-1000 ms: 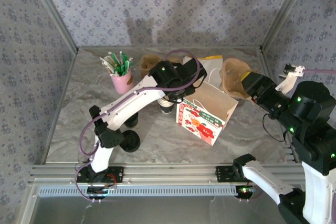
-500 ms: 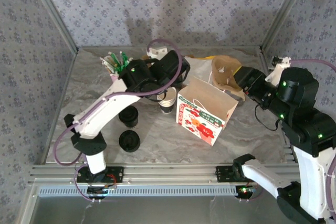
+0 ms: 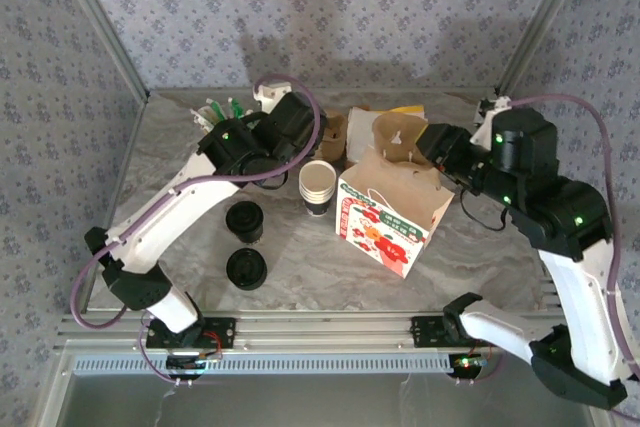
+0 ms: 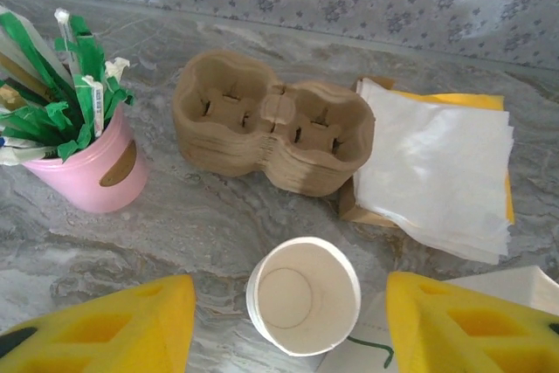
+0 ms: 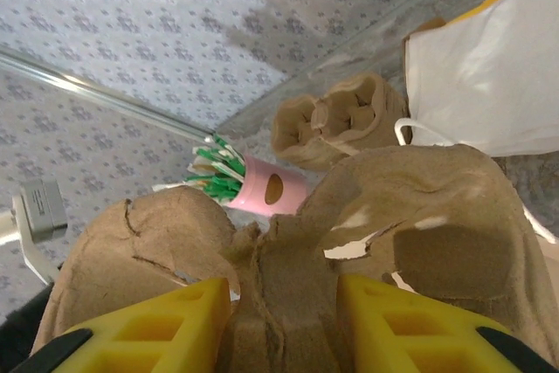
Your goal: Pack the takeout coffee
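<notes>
Marbled table: you have everything standing on it, with patterned walls on three sides.
Fruit-printed box: open-topped, at the centre, just right of the cups.
Right gripper: clamped on a pulp cup carrier, held at the box's far side.
Left gripper: fingers spread wide with nothing between them, hovering over the white cup stack.
Takeout coffee: upright on the table with its lid on, left of the box, nearer than the cup stack, apart from both grippers.
Loose black lid: flat, just near of the coffee.
</notes>
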